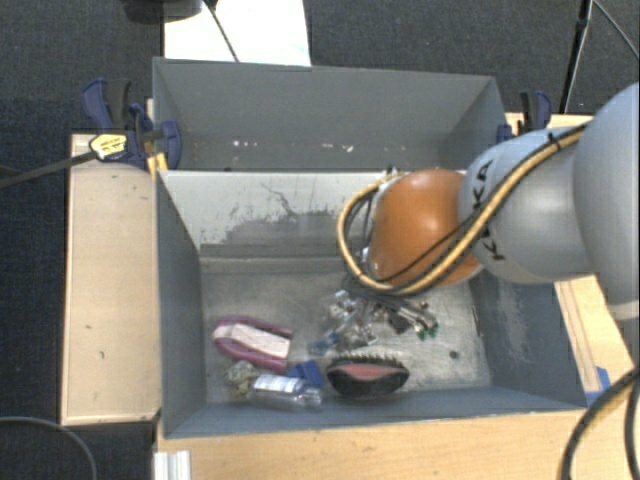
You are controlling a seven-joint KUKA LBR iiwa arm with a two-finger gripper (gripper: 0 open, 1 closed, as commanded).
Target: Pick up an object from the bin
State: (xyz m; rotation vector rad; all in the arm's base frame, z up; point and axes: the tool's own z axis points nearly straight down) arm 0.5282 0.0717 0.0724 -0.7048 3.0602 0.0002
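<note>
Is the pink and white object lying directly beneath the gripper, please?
No, the pink and white object lies at the left of the bin floor, apart from the gripper, which is toward the middle.

A few things lie on the scuffed floor of the grey metal bin (180, 298), toward its near side. A pink-and-white piece (252, 342) sits at the left, with a clear-and-blue item (285, 388) just nearer. A dark oval with a red middle (367, 376) lies to their right.

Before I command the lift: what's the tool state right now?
Tool: cannot be told; it hangs just behind the dark oval red-centred object.
</note>
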